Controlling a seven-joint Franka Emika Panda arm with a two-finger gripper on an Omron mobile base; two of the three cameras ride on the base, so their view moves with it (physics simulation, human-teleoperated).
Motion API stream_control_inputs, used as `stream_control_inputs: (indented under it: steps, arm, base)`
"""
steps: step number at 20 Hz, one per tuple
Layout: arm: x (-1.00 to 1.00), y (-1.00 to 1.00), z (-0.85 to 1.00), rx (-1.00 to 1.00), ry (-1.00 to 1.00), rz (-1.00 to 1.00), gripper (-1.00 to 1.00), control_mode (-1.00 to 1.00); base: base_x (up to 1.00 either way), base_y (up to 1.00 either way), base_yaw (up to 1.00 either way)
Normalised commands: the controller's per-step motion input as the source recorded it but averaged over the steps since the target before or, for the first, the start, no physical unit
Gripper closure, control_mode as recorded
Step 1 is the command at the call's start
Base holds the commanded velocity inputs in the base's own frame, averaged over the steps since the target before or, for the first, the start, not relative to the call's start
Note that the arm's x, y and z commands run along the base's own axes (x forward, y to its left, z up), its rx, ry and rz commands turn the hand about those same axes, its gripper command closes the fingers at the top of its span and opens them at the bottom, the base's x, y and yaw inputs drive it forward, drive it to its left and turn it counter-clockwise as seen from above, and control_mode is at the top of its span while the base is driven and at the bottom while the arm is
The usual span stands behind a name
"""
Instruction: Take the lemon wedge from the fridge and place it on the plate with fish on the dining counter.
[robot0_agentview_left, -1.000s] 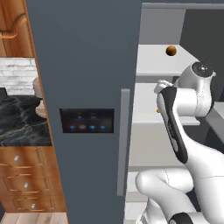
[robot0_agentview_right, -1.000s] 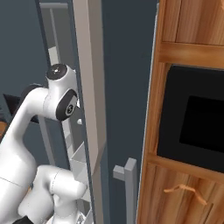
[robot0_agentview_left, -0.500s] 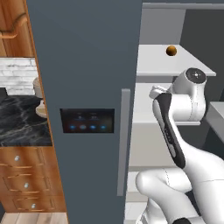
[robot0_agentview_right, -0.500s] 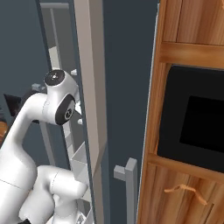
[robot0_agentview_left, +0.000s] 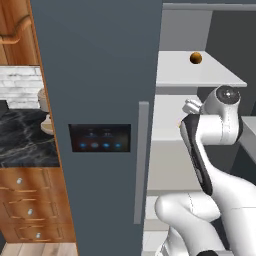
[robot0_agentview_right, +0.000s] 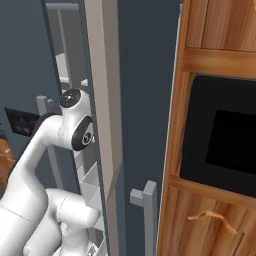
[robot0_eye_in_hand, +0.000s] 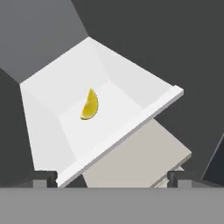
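While the fridge (robot0_agentview_left: 100, 75) stands with its left door shut and its right side open, the black marble counter (robot0_agentview_left: 20, 137) lies at far left. A small brown-orange ball (robot0_agentview_left: 196, 58) sits on the upper white shelf (robot0_agentview_left: 200, 75). The tool (robot0_eye_in_hand: 113, 178) is released, jaws spread wide and grasping nothing. The lemon wedge (robot0_eye_in_hand: 89, 105) rests alone in a white fridge bin (robot0_eye_in_hand: 43, 127), apart from the fingertips (robot0_eye_in_hand: 43, 178).
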Motion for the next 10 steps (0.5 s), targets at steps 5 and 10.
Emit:
stream_control_inputs:
  steps: [5,10]
  arm:
    - [1.0,0.0,-0.03,0.12,0.01,0.0,-1.0,-1.0]
    - [0.68,0.0,-0.21,0.03,0.1,0.03,-1.0,-1.0]
  base:
    - [0.0,0.0,0.0]
    - [0.0,0.0,0.0]
